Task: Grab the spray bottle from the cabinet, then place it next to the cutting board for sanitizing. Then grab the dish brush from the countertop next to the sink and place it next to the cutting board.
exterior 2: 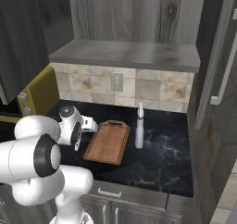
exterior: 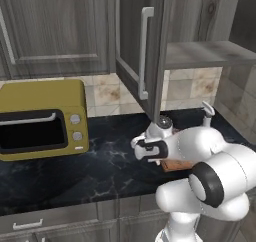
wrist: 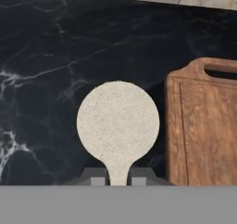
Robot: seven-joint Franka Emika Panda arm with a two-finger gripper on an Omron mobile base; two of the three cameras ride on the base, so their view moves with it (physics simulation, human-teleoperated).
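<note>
Standing open above the table: the cabinet, its grey shelf bare, its door with the long silver handle swung out over the black stone.
Sitting left of the cutting board, at the far end of the table: a yellow oven.
Lying flat on the table below the cabinet shelf: the cutting board, brown wood, handle tab toward the tiled wall.
Standing upright just right of the cutting board, close to its edge: the spray bottle, slim and pale.
Hovering just left of the cutting board: the gripper, fingers closed narrow on the slim cream handle of the dish brush.
Showing in the hand view as a round pale disc with a thin yellow fringe at its top: the brush head, over the black stone, just beside the cutting board's left edge, apart from it.
</note>
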